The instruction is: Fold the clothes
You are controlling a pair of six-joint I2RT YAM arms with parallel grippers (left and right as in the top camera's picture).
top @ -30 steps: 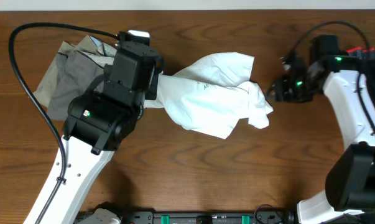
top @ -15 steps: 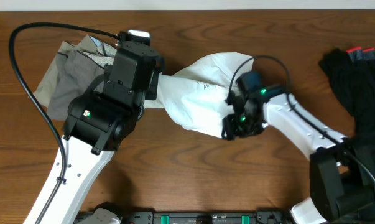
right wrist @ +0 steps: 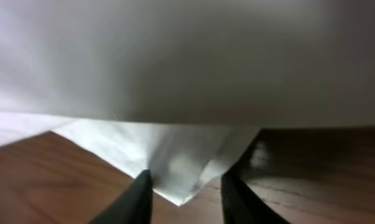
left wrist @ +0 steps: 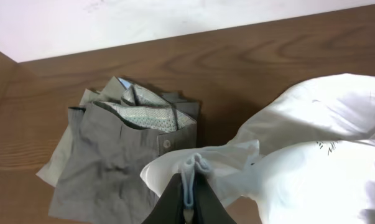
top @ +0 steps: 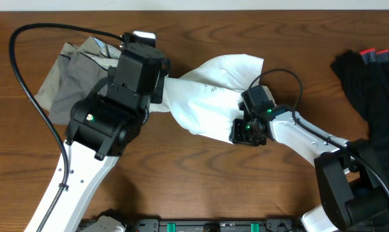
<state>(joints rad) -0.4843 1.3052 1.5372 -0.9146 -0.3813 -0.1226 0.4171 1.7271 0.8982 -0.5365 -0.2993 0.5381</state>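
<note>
Where the white T-shirt lies bunched in the middle of the wooden table, both arms meet it from opposite ends. The left gripper is at the shirt's left end, its jaws closed tight on a narrow fold of the white cloth that stands up between the fingers. The right gripper is at the shirt's lower right edge; its fingers stand apart, and a pointed corner of the white cloth hangs loosely between them, just above the wood.

A small dark mark sits on the upper face of the shirt. It looks like thin print or handwriting, but it is too small to read in either the overhead or the left wrist view.

Just left of the T-shirt lie the grey-khaki trousers, folded. Their waist is open on a pale patterned lining, with one button beside it. Well to the right of the shirt, at the table's edge, lies a black garment with small red tags at its top; no lettering on them can be made out.
</note>
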